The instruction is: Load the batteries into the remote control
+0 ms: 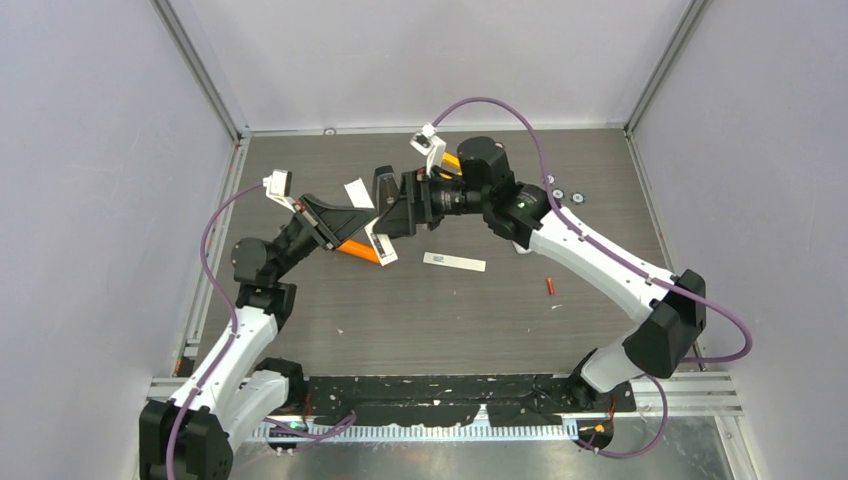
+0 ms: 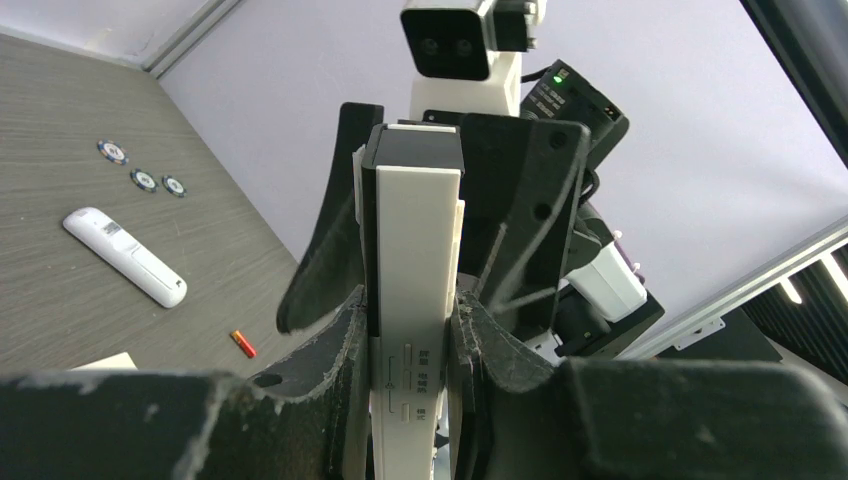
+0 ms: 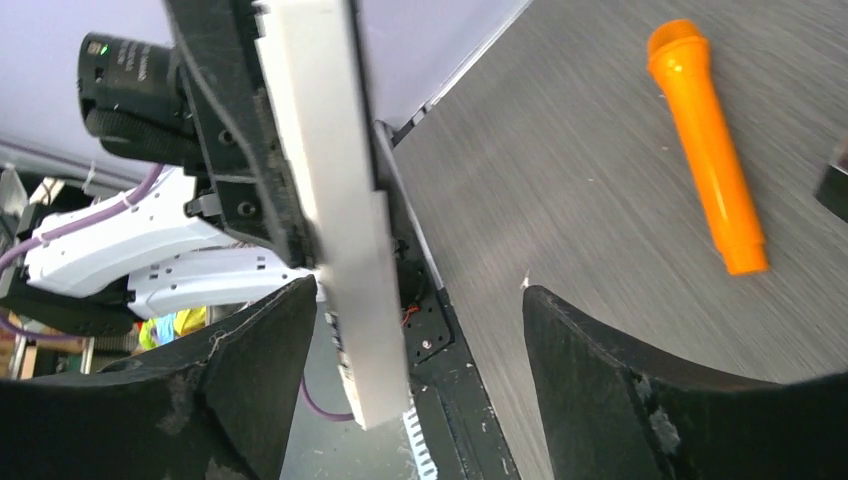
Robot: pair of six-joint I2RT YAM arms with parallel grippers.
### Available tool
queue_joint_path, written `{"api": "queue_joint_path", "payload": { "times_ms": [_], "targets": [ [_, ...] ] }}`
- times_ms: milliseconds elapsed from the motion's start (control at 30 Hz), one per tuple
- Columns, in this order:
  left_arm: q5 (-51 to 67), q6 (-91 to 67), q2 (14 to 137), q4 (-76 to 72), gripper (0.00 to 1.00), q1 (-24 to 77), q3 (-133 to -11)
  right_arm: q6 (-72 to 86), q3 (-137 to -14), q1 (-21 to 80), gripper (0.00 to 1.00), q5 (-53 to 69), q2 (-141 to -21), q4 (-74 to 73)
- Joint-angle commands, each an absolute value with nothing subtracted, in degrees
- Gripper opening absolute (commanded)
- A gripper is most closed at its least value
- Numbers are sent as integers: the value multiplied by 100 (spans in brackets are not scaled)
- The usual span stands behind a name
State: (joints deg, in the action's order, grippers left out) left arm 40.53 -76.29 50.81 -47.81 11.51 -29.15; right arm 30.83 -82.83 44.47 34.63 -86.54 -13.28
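Holding the remote control [image 2: 415,230] roughly level off the desk [image 1: 470,320], the left pincer [image 2: 410,340] is clenched around its lower part, one finger pressed to each long side. The right pincer [image 3: 415,300] has its fingers spread wide and grips nothing. It sits right at the remote control, which is just beside one of its fingers with a clear gap to the other.

By my reading, the loading has hardly begun. The red battery [image 1: 550,286] lies loose on the desk, well apart from the remote control on the right arm's side, so it is not yet in. An orange cylinder [image 3: 705,145] also lies on the desk near the remote control; it is too large to be one of the batteries. No dark grey battery shows in any view, and the pictures do not reveal whether the compartment is open or holds anything.

A second white remote [image 1: 453,262] rests flat on the desk, between the remote control and the red battery.
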Motion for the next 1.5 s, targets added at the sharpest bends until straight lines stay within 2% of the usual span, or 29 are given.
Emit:
{"api": "queue_joint_path", "payload": {
  "times_ms": [0,133,200,300,367,433,567,867,1033,1233,1300,1467],
  "targets": [
    [3988,-7545,5024,-4996,0,1104,-3041,3402,-7986,4039,81,3193,-8015,-1107],
    [3942,-7332,4976,-4622,0,1082,-2991,3520,-7209,3410,79,2354,-7487,-1536],
    [3925,-7177,4931,-4353,0,1084,-2988,3351,-6894,3074,75,1439,-7345,-2288],
    [3916,-6974,4863,-4110,0,1081,-2979,3165,-6403,2661,74,-581,-7200,-3341],
    [3926,-6862,4822,-3965,0,1081,-2999,3104,-5770,2438,74,-1366,-7013,-3514],
    [3929,-6791,4801,-3848,0,1081,-3010,3087,-5373,2130,74,-1642,-6920,-3530],
    [3927,-6763,4830,-3823,0,1081,-3013,2996,-4909,1631,70,-1629,-7050,-3505],
    [3919,-6782,4885,-3963,0,1082,-3017,2954,-4405,1310,65,-1568,-7607,-3199],
    [3903,-6813,4888,-4006,0,1077,-3000,2919,-4196,1171,56,-1311,-7903,-2999],
    [3876,-6867,4884,-4092,0,1039,-2967,2858,-4009,1053,56,-1001,-8063,-2775],
    [3865,-6889,4887,-4115,0,1031,-2965,2830,-4007,1031,52,-961,-8128,-2745],
    [3856,-6914,4892,-4123,0,999,-2945,2777,-3977,1028,24,-1005,-8152,-2701]
  ]
}}
